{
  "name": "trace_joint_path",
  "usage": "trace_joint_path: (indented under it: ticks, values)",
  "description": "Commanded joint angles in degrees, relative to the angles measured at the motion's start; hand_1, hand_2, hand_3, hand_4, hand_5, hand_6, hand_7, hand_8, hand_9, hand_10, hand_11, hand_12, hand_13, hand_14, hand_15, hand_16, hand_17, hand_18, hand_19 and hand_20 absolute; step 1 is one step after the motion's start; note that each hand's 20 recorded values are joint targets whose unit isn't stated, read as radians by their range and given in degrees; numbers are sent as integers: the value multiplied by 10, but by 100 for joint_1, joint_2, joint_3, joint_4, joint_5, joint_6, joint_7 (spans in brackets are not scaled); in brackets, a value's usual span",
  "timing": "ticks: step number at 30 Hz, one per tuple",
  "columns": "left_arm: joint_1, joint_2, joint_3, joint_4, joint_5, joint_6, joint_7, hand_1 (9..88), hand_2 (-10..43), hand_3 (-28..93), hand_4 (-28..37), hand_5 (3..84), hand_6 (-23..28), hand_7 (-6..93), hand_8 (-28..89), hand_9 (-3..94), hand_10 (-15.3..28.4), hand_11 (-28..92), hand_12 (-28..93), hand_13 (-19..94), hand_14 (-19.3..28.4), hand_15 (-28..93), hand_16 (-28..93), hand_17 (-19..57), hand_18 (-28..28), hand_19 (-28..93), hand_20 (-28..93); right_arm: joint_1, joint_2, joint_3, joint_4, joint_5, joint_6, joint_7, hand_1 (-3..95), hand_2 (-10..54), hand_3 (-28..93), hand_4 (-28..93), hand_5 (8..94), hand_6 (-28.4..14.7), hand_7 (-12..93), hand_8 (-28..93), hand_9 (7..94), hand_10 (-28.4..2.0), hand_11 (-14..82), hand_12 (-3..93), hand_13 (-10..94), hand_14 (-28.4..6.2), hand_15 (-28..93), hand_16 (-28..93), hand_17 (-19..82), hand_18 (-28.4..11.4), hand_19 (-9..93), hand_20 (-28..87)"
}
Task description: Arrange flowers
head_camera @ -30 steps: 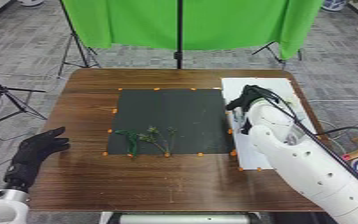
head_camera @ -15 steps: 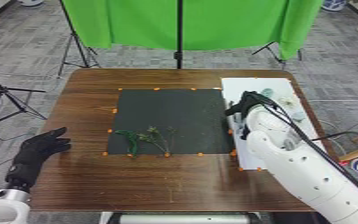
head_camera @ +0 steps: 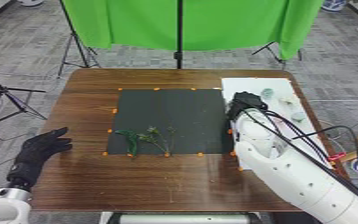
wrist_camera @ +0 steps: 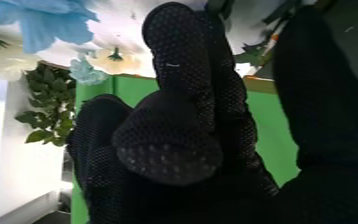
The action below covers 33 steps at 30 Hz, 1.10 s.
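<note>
The left hand (head_camera: 39,152) is resting at the table (head_camera: 87,180), fingers loosely spread. On the black mat (head_camera: 167,112), a curved green stem (head_camera: 130,142) and spindly sprigs (head_camera: 162,141) are lying, probably light and bendy. The right hand (head_camera: 247,103) is holding its thumb apart from its fingers by the white board (head_camera: 240,84), where a pale blue flower (head_camera: 267,93) and a white flower (head_camera: 286,100) are lying, likely crushable, so best pinched by the stem.

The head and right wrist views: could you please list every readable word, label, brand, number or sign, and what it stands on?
None can be read in either view.
Right hand: one small pale mark on its black glove, too small to read.
Dark mat: no readable text.
</note>
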Motion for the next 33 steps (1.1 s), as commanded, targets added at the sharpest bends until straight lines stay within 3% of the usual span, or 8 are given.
trace_joint_path:
  ticks: [1,9,19,25,33]
  values:
    - [60,-77,-12,2,1,-31,-34,277,117,625,-279,483,84,70,-54,494,157,224,130,411,206,280,-9,92,149,186,211,-364,-209,-280,225,358,197,-217,547,-95,485,-32,827,-59,177,164,910,-127,409,282,937,-20,629,278,719,-97,932,525]
    - [64,-90,-22,4,1,-23,-40,278,117,625,-278,482,84,69,-54,494,157,224,129,411,207,283,-8,90,150,189,212,-535,-122,62,-15,484,1053,-461,570,-95,556,2,847,-50,226,215,921,-113,436,284,937,-11,667,263,740,-98,932,538]
    - [60,-83,-20,-2,2,-33,-46,278,117,627,-277,483,85,69,-54,494,157,224,130,410,207,286,-8,89,150,189,211,-881,-62,771,-1071,832,2386,-761,559,-95,576,39,847,-54,258,228,926,-114,460,280,937,-9,698,248,757,-100,932,561]
    - [88,-85,-38,-17,7,-53,-44,279,116,628,-276,483,85,69,-54,493,157,224,130,409,207,286,-8,87,151,190,212,-1237,-204,891,-1529,1225,2569,-939,559,-95,579,48,848,-56,266,225,929,-114,466,276,937,-3,704,240,762,-97,932,563]
    - [89,-65,-73,-29,14,-67,-60,280,116,626,-275,483,85,69,-54,493,157,224,130,409,207,287,-9,86,152,190,213,-1614,-451,777,-1730,1194,2084,-923,561,-95,574,53,846,-57,272,220,929,-113,467,270,937,1,704,233,765,-94,932,559]
